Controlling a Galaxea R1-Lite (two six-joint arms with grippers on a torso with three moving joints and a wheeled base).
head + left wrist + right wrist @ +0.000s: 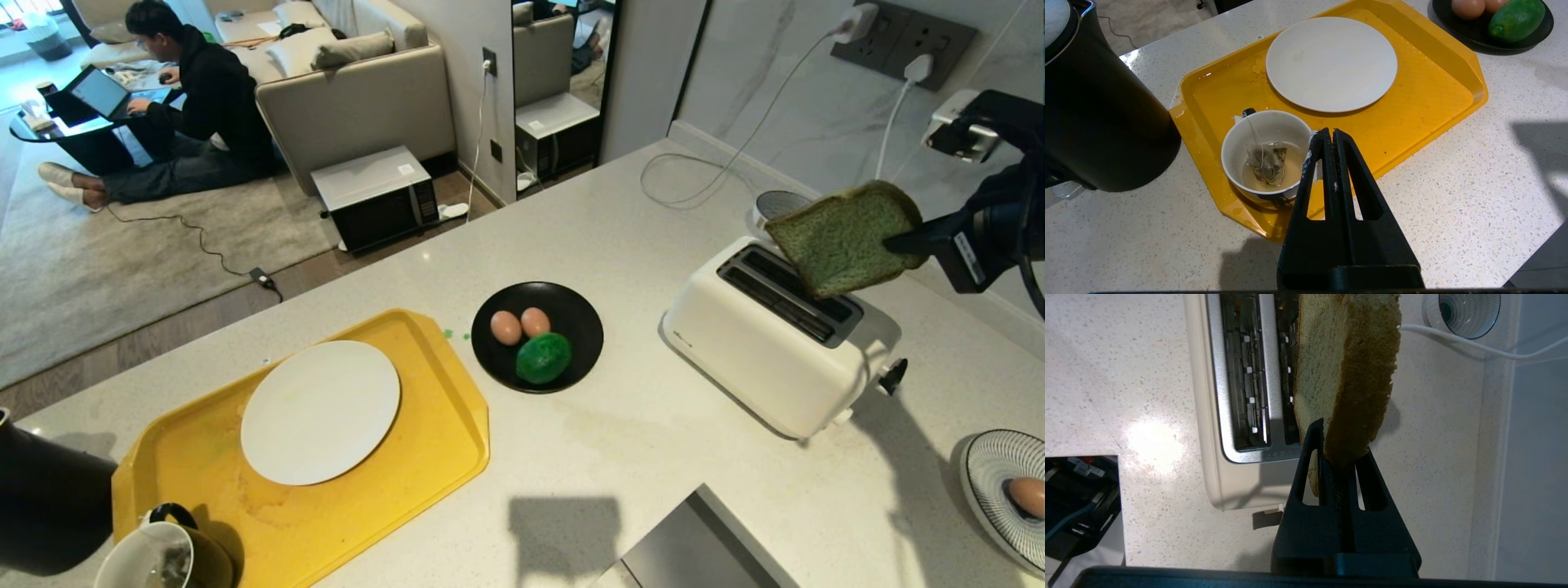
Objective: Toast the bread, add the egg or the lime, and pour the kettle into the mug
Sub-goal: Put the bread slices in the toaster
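The bread (845, 239) is light and soft. It bends and crumbles if squeezed hard, so it needs a gentle pinch near the crust, where it is a bit firmer. It is not slippery, but a thin bite on one edge could let it swing or tear.

The right gripper (1336, 451) has its jaws clenched on the bread's edge. The slice sticks out past the jaws, up in the air over the white toaster (775, 339), which sits near the back right part of the surface (653, 457). From the right wrist, the bread hangs on its edge above the toaster, about over the slot nearer the wall but a little to the side of it. It is not inside yet. I think it must be lined up straight with the slot before going down.

The left gripper (1333, 134) waits with its jaws clenched on nothing, right beside the mug (1267, 157), which holds a tea bag on the yellow tray (1433, 102) near the front left edge. The kettle (1098, 106) stands just beside the tray. Two eggs (521, 325) and the lime (543, 358) lie on a black plate (580, 314) in the middle.
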